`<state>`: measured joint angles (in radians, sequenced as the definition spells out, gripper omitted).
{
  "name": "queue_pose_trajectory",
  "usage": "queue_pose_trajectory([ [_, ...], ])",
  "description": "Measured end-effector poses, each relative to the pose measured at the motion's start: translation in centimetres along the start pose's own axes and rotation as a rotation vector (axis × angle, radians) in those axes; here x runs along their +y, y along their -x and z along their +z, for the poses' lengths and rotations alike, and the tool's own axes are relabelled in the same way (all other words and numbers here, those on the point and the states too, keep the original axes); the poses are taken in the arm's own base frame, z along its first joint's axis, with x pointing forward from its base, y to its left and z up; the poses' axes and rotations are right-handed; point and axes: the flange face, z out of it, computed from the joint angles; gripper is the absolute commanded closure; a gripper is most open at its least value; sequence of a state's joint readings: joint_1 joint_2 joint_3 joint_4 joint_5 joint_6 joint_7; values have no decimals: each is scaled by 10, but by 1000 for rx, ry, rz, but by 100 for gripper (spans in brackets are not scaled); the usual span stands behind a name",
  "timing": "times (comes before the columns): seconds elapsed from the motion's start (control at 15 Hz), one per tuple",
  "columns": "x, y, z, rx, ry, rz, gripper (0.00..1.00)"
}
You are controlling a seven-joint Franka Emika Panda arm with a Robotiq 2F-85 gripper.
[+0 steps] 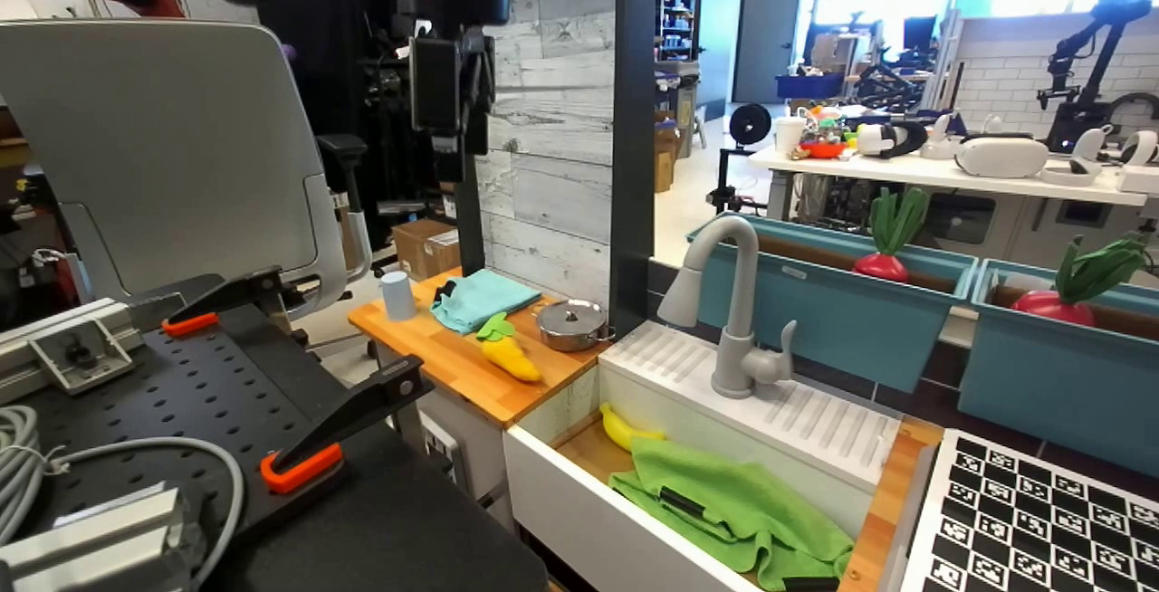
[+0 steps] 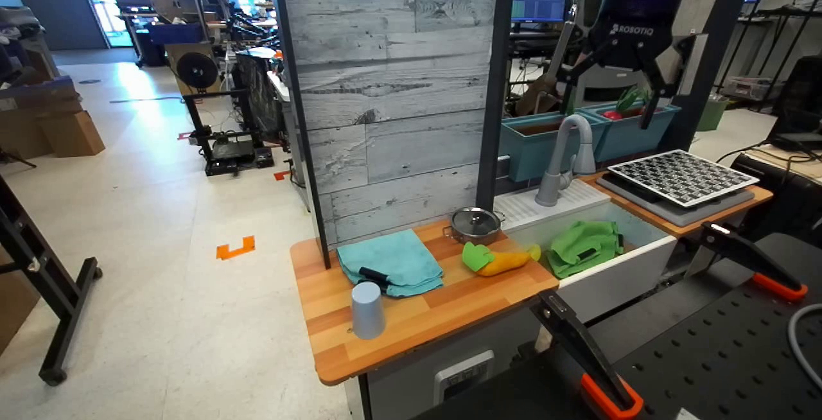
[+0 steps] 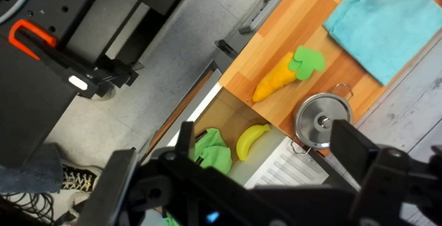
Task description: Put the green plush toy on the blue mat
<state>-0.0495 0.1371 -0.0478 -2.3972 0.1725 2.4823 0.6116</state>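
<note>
Two fingers (image 3: 353, 146) hang wide apart; on the desk (image 2: 411, 323), the green-leaved plush toy (image 3: 284, 72) lies near the edge by the sink (image 1: 589, 515), beside the blue mat (image 3: 385, 30), not touching it.

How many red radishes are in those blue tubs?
2. One radish sits in the tub behind the tap; the second radish sits in the neighboring tub. More could be hidden down inside.

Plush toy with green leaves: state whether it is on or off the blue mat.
Off. In the wrist view, bare wooden counter shows between the plush toy and the blue mat.
</note>
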Motion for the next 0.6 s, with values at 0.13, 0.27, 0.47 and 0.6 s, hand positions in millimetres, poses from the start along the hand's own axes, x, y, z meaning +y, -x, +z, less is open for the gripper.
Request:
queue_pose_trajectory([
  [0.13, -8, -2, 17, 25, -8, 101, 0],
  [0.27, -17, -2, 32, 41, -7, 176, 0],
  [0.47, -36, 2, 56, 44, 7, 230, 0],
  [0.6, -48, 2, 73, 40, 21, 251, 0],
])
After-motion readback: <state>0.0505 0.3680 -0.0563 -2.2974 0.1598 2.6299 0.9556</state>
